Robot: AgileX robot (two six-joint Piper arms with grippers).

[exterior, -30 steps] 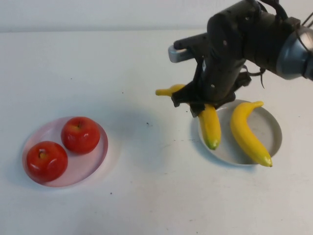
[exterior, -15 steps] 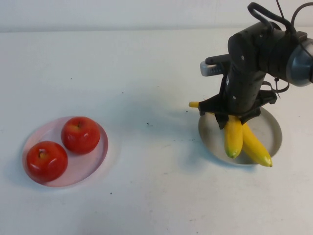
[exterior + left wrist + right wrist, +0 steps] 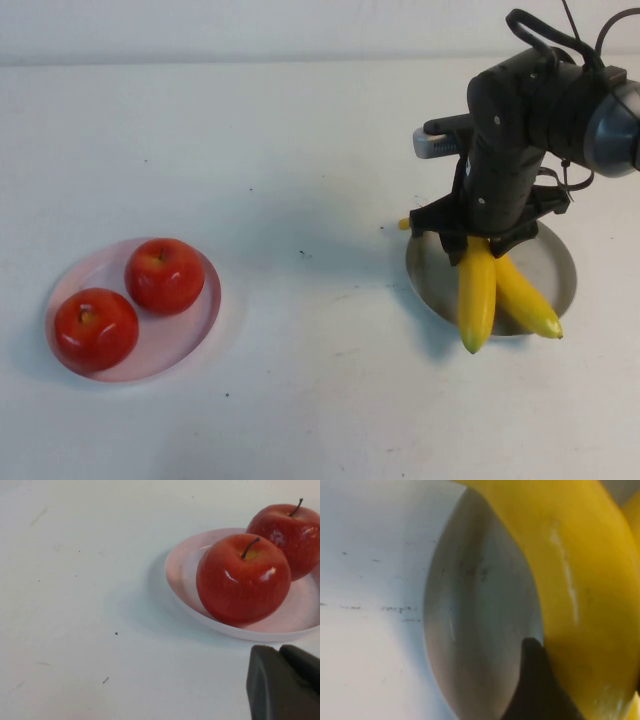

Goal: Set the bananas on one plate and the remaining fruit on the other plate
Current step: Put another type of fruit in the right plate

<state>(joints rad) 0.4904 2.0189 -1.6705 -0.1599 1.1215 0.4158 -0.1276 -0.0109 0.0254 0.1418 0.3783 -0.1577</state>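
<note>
My right gripper (image 3: pixel 478 248) is part open around a yellow banana (image 3: pixel 477 300) at the grey plate (image 3: pixel 428 285); its tip reaches past the plate's near rim. The second banana (image 3: pixel 528 300) lies in the plate right beside it. In the right wrist view the first banana (image 3: pixel 570 580) fills the frame next to one dark finger (image 3: pixel 535 690), above the grey plate (image 3: pixel 480 630). Two red apples (image 3: pixel 164 275) (image 3: pixel 95 329) sit in the pink plate (image 3: pixel 207 300) at the left. My left gripper (image 3: pixel 285 680) is shut, hovering near that pink plate (image 3: pixel 180 575) and its apples (image 3: pixel 242 577).
The white table (image 3: pixel 300 150) stretches between the two plates. The right arm's dark body (image 3: pixel 520 120) stands over the far side of the grey plate.
My right gripper has carried the banana to the right, from the grey plate's left rim to over the plate, beside the second banana, and the banana now points toward the near rim.
</note>
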